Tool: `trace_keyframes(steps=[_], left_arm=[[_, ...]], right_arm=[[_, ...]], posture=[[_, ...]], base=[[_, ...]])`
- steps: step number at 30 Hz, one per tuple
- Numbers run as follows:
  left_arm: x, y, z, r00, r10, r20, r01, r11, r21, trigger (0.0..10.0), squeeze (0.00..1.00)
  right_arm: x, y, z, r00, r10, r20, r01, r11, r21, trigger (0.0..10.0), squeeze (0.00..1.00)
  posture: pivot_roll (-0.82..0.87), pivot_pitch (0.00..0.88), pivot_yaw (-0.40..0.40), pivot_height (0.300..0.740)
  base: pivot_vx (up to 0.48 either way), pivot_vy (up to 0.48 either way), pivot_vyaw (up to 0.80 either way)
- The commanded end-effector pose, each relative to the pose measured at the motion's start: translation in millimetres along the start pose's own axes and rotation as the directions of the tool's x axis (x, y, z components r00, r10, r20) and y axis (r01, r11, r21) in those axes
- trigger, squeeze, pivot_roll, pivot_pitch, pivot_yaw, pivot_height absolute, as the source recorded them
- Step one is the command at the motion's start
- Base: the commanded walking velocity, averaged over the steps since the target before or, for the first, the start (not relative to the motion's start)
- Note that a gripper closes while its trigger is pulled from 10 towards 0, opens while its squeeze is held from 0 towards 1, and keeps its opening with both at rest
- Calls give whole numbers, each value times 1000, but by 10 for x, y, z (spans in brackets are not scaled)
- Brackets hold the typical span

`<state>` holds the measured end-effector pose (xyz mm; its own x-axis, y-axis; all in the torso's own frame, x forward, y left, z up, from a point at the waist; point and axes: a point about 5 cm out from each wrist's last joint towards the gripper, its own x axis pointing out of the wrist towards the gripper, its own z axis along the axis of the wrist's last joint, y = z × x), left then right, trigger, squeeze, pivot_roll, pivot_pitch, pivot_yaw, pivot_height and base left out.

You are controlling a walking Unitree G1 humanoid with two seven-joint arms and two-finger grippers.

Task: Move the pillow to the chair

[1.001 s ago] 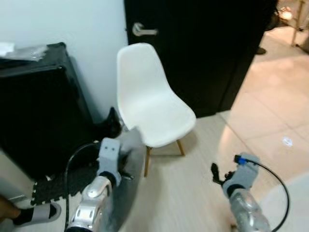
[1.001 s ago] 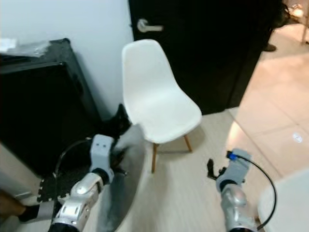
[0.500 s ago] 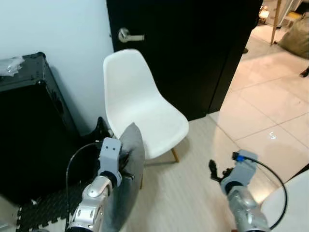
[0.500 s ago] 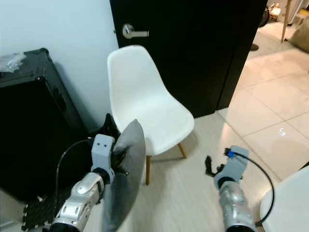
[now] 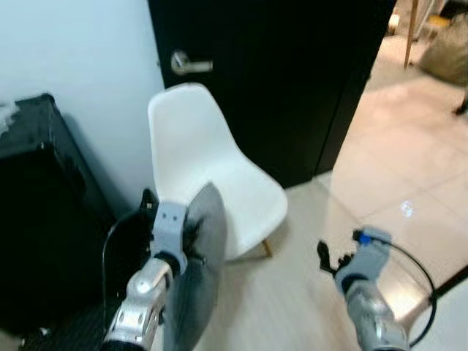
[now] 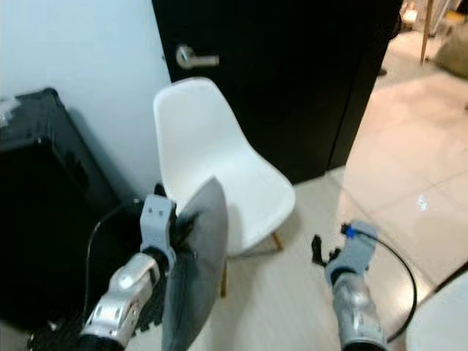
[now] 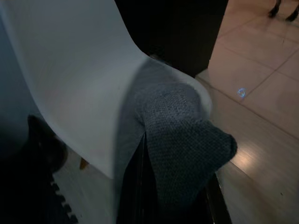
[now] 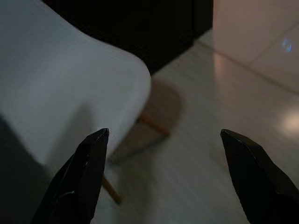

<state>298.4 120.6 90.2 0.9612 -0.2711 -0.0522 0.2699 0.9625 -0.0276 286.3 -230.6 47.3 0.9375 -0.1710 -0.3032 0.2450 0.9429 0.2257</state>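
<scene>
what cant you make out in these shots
- Left gripper fingers: the grey pillow wraps them in the left wrist view.
- Chair legs: mostly behind seat and pillow in the eye views.
- Pillow's lower end: cut off by the bottom edge.
- Black case: blurred, cut off at left.

Grey knit pillow [image 6: 196, 270] is hanging upright on edge, pinched at its upper edge by the left gripper [image 6: 178, 232], and overlapping the front-left edge of the chair's seat in the head views. White moulded chair [image 5: 212, 175] with wooden legs is standing against the black door, seat bare.
</scene>
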Motion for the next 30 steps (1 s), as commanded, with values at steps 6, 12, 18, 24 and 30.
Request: trace_keyframes(steps=[6,12,18,24,30], left_arm=[[9,65,110,999,16,43,-16,1000,12,10000,0],[10,47,115,999,9,44,-9,1000,12,10000,0],[17,32,156,998,2,56,-3,1000,16,10000,0],[30,29,237,996,6,84,-8,1000,19,10000,0],[61,28,374,992,12,129,-16,1000,26,10000,0]], right_arm=[[-6,70,-67,1000,21,-19,-21,1000,-1,10000,0],[-8,70,-69,1000,23,-16,-23,1000,1,10000,0],[-10,74,-68,1000,27,-12,-27,1000,6,10000,0],[-12,79,-64,1000,29,-10,-29,1000,11,10000,0],[-14,78,-66,1000,27,-9,-27,1000,13,10000,0]], posture=[[-63,57,22,740],[-63,51,22,740],[-65,50,24,740],[-63,56,27,740],[-64,57,27,740]], base=[[346,0,0],[349,0,0],[352,0,0],[351,0,0],[353,0,0]])
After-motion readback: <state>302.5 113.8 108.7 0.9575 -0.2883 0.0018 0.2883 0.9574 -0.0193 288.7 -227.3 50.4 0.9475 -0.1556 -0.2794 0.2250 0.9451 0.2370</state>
